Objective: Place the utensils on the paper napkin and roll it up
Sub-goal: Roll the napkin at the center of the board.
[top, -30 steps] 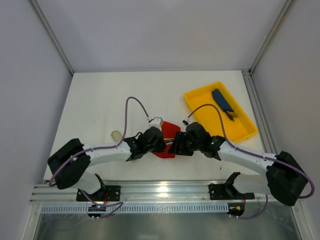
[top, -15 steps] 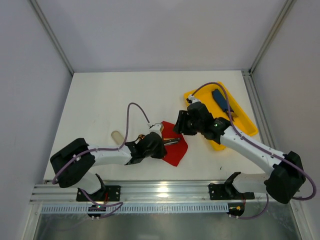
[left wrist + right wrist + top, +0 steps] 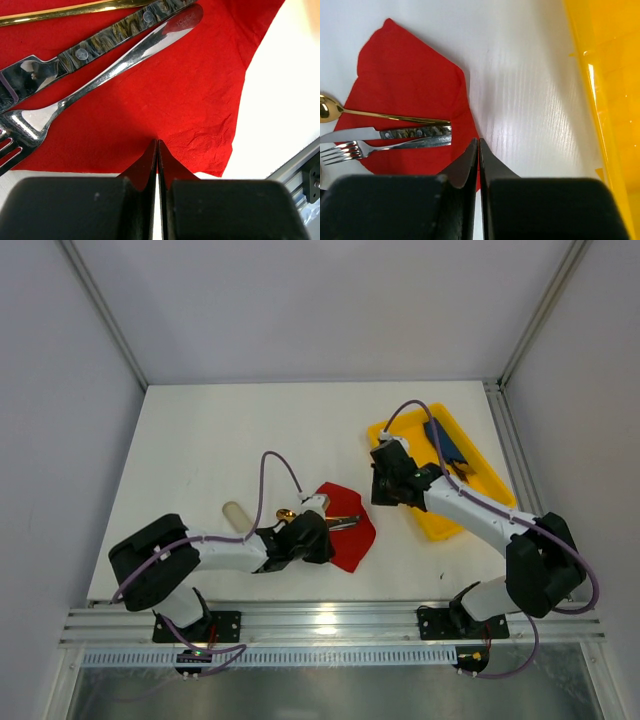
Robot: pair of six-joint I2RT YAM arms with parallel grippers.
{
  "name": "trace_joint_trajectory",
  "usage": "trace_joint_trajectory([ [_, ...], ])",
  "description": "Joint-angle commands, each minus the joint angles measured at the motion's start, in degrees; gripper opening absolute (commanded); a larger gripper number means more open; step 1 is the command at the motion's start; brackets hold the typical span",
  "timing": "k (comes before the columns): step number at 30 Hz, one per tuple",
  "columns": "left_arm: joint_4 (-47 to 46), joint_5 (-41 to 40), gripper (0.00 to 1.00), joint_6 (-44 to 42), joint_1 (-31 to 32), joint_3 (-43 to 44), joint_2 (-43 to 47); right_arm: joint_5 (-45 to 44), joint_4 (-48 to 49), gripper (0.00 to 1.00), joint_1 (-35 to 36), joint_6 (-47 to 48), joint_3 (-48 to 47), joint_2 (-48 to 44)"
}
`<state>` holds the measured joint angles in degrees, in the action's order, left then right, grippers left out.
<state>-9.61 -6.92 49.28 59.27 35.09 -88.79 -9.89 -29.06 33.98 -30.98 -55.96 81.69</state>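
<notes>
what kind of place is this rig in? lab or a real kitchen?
Probably a lab test cell, not a kitchen: a bare white table boxed in by plain grey walls, two arms bolted to an aluminium rail, and staged props, a red napkin with cutlery and a yellow tray.

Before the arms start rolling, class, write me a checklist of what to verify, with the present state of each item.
1. Fork, knife and spoon lying on the red napkin: ok, though the fork tines and spoon bowl overhang its edge.
2. Napkin rolled: not ok, it lies open.
3. Left claw gripping the napkin: cannot tell; it is shut at the napkin's edge.
4. Right claw empty: ok, shut on nothing.
5. Yellow tray clear of the napkin: ok.
</notes>
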Motion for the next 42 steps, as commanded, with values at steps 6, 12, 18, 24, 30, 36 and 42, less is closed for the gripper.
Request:
trace_joint_trajectory([
  [6,2.04,-3.36,0.00,-1.20,0.15,4.81,-0.15,1.63,2.95,0.04,-0.31,2.59,3.58,1.54],
  [12,6.61,-4.95,0.00,-2.87,0.15,9.38,-1.55,5.75,6.73,0.04,-0.23,4.09,5.43,3.65],
  [18,8.19,-7.49,0.00,-2.78,0.15,10.96,-1.82,12.86,10.51,0.04,-0.31,4.62,6.31,4.62],
  [24,12.76,-12.76,0.00,-2.61,-0.29,12.19,-0.59,16.13,12.36,0.04,-0.23,4.26,6.48,6.11],
  [30,13.21,-12.95,0.00,-2.52,-1.78,12.54,0.73,18.59,13.76,0.04,-0.23,3.74,7.45,7.34],
  [36,10.75,-11.28,0.00,-2.70,-2.40,14.21,-1.03,18.77,14.29,0.04,-0.31,3.56,7.89,8.05],
  [42,3.99,-9.08,0.00,-2.17,-2.58,14.22,-2.87,19.91,15.26,0.04,-0.23,3.39,7.89,9.19],
])
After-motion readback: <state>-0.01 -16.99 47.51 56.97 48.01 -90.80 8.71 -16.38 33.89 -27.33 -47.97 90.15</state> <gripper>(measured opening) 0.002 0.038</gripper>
